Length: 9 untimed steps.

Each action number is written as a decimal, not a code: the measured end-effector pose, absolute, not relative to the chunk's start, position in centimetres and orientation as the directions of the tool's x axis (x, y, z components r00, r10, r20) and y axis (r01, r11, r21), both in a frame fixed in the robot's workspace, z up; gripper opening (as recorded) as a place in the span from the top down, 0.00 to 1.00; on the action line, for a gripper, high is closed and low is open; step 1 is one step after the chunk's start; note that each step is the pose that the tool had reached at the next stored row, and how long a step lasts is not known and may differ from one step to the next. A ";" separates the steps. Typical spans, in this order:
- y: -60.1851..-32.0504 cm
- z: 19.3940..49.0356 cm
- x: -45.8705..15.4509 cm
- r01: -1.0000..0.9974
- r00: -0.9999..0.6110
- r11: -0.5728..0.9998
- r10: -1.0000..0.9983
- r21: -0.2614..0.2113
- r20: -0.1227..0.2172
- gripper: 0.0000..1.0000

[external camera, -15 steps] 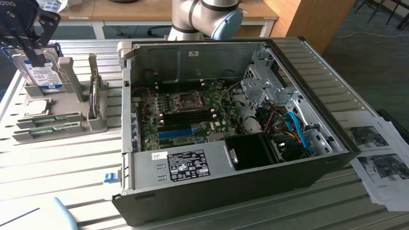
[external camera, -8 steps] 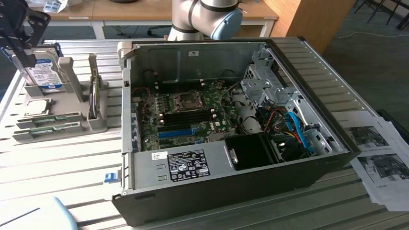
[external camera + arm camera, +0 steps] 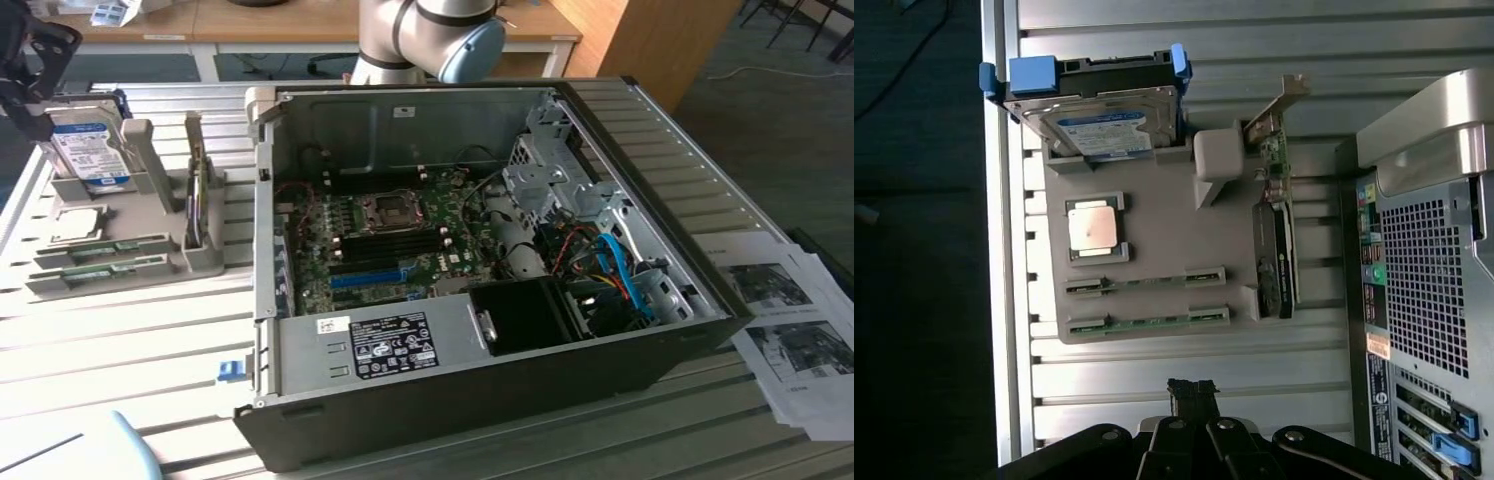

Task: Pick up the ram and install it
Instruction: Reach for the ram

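**Gripper shut and empty, ram standing in the tray**

Nearest the wrist camera: gripper (image 3: 1192, 388), fingers pressed together, nothing pinched between them. Poised over the slatted metal surface (image 3: 1184, 40), near the grey tray (image 3: 1154, 240) but apart from it.

In the tray, on the side closest to the gripper: ram (image 3: 1146, 322), a thin green stick standing on its long edge in a long groove. Just beside it, in a parallel groove: second ram stick (image 3: 1144, 283). Beyond those, in a square recess: processor chip (image 3: 1094, 228), flat, metal face up. At the far end: hard drive (image 3: 1109, 125) with a blue-white label, leaning in its slot, blue brackets (image 3: 1034, 75) at its corners. Along one edge of the tray: expansion card (image 3: 1276, 240), standing on edge in a narrow slot.

In the exterior view, tray on the surface at the exterior view's left, just beside the open computer case (image 3: 467, 410). Inside the case: motherboard (image 3: 387, 240) with a row of black memory slots (image 3: 398, 243), a bright blue slot (image 3: 367, 278), a black fan (image 3: 527, 315) and blue cables (image 3: 617, 270). Printed papers (image 3: 787, 330) on the surface at the exterior view's right. Robot arm (image 3: 427, 35) behind the case.
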State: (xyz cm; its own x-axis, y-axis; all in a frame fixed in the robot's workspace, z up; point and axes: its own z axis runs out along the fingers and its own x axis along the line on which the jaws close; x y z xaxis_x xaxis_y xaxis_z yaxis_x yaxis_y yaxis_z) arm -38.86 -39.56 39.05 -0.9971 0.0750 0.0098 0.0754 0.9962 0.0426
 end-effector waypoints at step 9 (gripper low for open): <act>-39.5 39.0 -40.5 0.076 -0.997 0.996 0.075 0.042 0.014 0.91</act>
State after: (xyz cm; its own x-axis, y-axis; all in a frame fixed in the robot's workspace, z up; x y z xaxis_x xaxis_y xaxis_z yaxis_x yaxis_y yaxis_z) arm -40.53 -39.55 39.03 -0.9971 0.0750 0.0138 0.0755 0.9962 0.0423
